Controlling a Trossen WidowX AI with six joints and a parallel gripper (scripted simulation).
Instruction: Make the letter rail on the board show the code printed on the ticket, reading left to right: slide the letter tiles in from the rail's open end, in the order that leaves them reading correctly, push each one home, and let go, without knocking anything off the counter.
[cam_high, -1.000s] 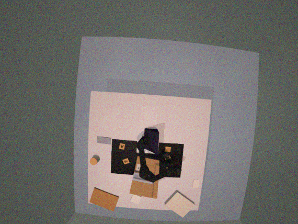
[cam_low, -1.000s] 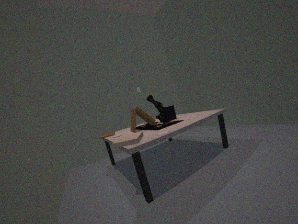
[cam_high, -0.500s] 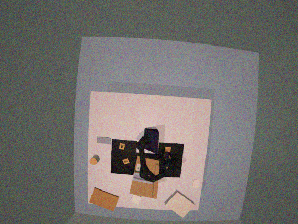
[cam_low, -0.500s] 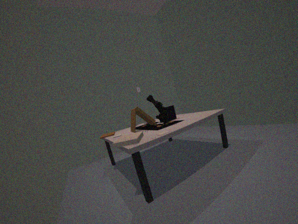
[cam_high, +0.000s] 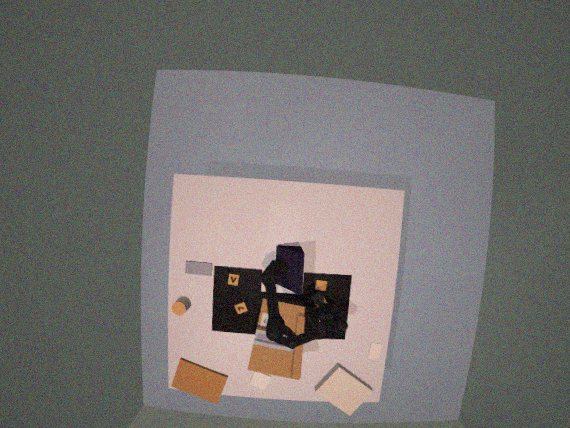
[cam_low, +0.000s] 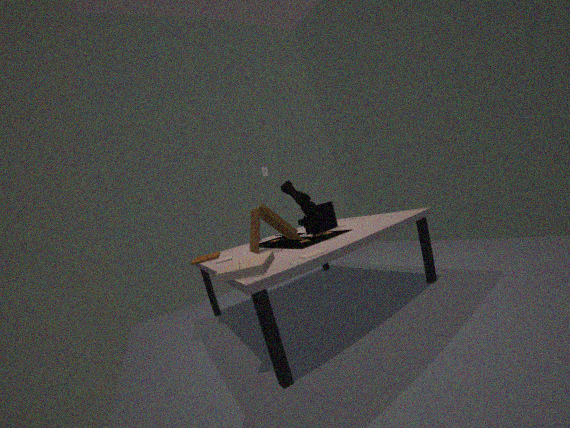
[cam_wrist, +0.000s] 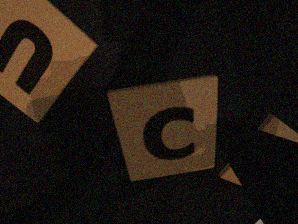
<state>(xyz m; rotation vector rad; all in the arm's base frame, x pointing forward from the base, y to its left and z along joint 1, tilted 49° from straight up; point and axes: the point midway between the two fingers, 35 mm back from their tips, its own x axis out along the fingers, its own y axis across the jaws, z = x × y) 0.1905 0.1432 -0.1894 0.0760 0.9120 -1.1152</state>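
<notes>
In the wrist view, my gripper is above a wooden tile lettered C, low over the dark mat; the fingers barely show against it. A neighbouring tile with a letter like an n or u lies at upper left. In the top view, a V tile and a tilted tile lie on the left mat, and another tile lies on the right mat. The brown board stands at the centre with a grey strip across it, partly hidden by the arm. The ticket code is unreadable.
On the counter are a grey block, an orange cylinder, an orange box and a cream box at the front edge. Pale cards lie near the front and right. Wooden slivers show beside the C tile.
</notes>
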